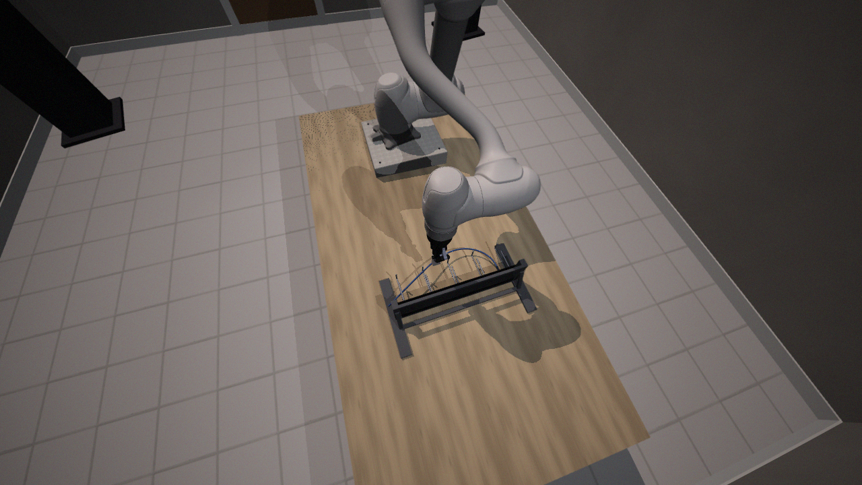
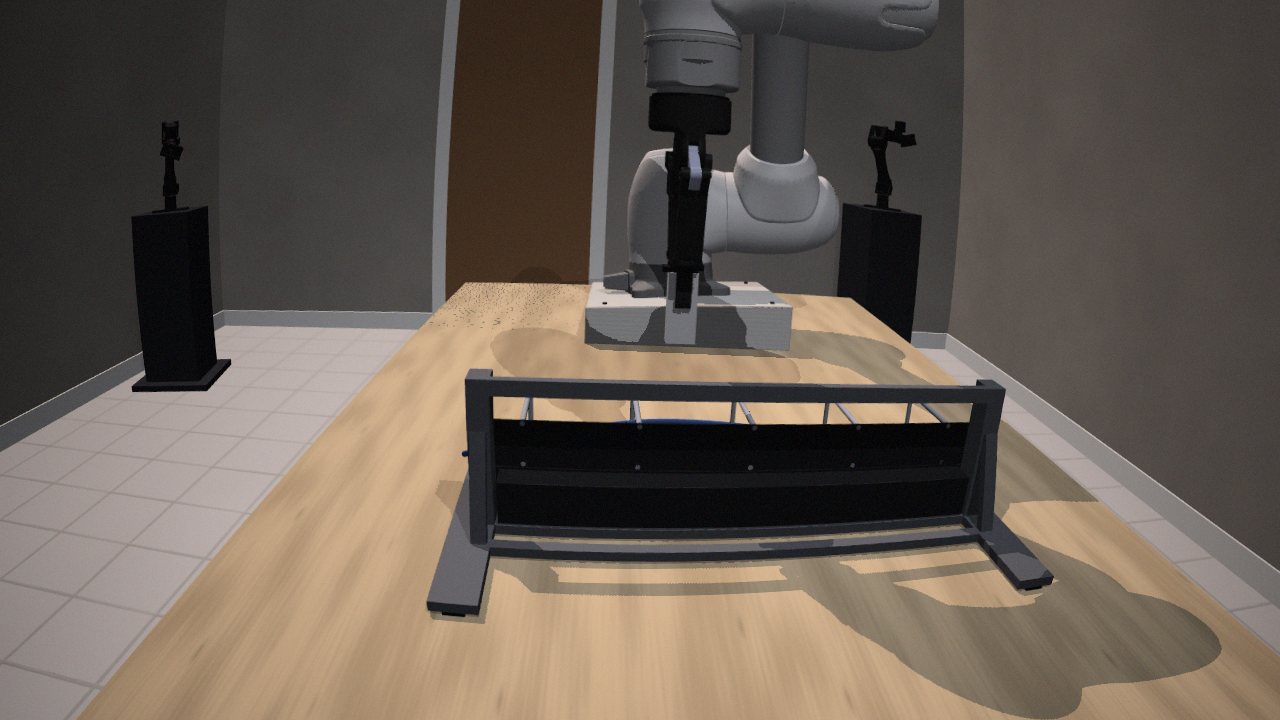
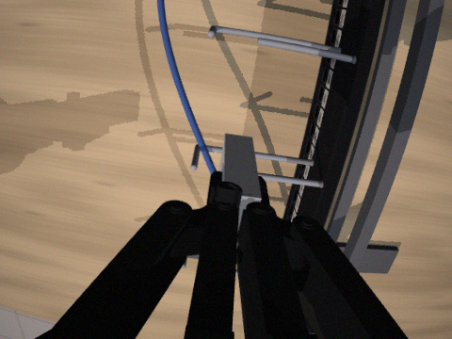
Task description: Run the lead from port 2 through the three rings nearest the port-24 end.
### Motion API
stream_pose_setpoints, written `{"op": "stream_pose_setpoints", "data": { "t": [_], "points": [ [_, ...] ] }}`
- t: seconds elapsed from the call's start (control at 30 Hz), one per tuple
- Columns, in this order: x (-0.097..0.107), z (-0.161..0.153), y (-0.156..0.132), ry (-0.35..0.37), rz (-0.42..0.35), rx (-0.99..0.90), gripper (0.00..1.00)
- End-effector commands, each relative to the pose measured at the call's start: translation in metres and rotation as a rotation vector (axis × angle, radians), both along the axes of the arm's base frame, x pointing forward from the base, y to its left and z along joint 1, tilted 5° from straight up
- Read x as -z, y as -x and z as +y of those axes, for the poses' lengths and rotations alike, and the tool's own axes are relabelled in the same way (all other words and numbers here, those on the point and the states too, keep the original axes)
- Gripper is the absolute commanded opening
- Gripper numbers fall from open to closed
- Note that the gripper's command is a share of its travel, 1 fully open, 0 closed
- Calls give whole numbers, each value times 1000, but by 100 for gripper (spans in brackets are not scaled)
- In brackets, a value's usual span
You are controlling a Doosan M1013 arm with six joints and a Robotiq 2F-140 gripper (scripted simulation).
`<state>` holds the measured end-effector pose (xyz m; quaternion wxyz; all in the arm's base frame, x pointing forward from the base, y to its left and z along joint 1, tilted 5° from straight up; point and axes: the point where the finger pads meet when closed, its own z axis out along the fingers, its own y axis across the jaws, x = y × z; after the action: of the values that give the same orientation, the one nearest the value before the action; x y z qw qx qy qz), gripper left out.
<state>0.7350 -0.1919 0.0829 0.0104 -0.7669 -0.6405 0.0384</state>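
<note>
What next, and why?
I'd ease the shut pincer slightly down against the lead, keeping clear of the ring. In the wrist view the lead crosses the ring's front end beside the fingertips; whether it's seated inside, I can't tell. Go gently: the rack is unfastened.

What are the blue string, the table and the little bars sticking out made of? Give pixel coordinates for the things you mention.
The blue lead (image 1: 474, 248) (image 3: 176, 82) looks like smooth, slightly shiny plastic, because it bends in an even curve. The table (image 1: 482, 404) (image 2: 358, 626) looks like pale wood with a dull finish: it has streaky grain. The bars (image 3: 282, 43) seem to be smooth grey metal, thin and softly shining, but could be painted plastic.
</note>
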Motion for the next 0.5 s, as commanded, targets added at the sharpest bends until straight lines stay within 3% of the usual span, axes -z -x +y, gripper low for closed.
{"op": "stream_pose_setpoints", "data": {
  "t": [0.0, 0.43, 0.47],
  "points": [
    [0, 32, 10, 0, 0, 4, 0],
    [3, 132, 53, 1, 0, 16, 0],
    [3, 132, 53, 1, 0, 16, 20]
  ]
}}
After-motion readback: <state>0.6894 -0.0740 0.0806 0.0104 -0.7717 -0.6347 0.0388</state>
